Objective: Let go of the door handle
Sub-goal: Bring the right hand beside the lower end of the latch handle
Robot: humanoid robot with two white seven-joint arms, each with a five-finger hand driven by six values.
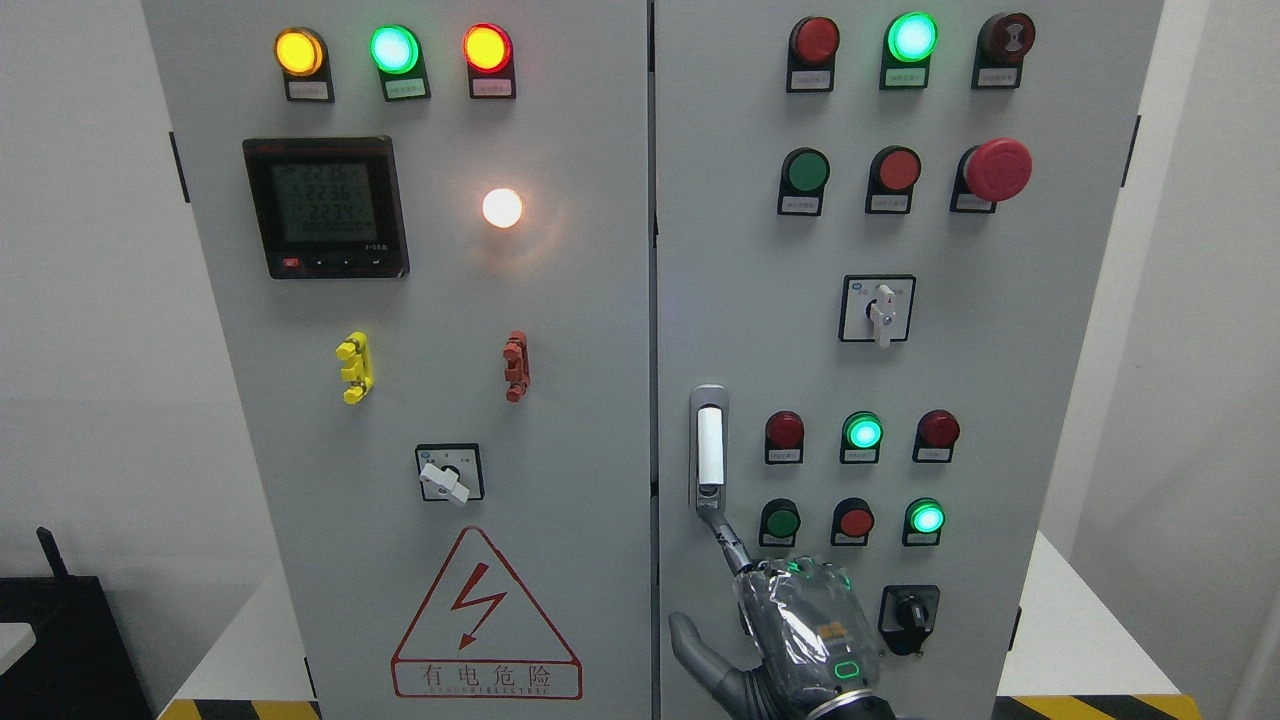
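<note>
The door handle (709,447) is a grey vertical lever with a white bar, set in the left edge of the cabinet's right door (1000,330). It lies flat in its recess. My right hand (700,570) comes up from the bottom edge, right of the middle, with its back toward me. Its index finger (728,540) is stretched out and its tip touches the lower end of the handle. The thumb (692,645) is spread to the left, off the door seam. The other fingers do not show above the knuckles. Nothing is held. The left arm is out of view.
Both cabinet doors are closed. Lamps and push buttons (861,434) sit just right of the handle, with a black rotary switch (909,612) beside my hand. The left door (560,330) carries a meter, terminals, a white switch and a warning triangle (485,620).
</note>
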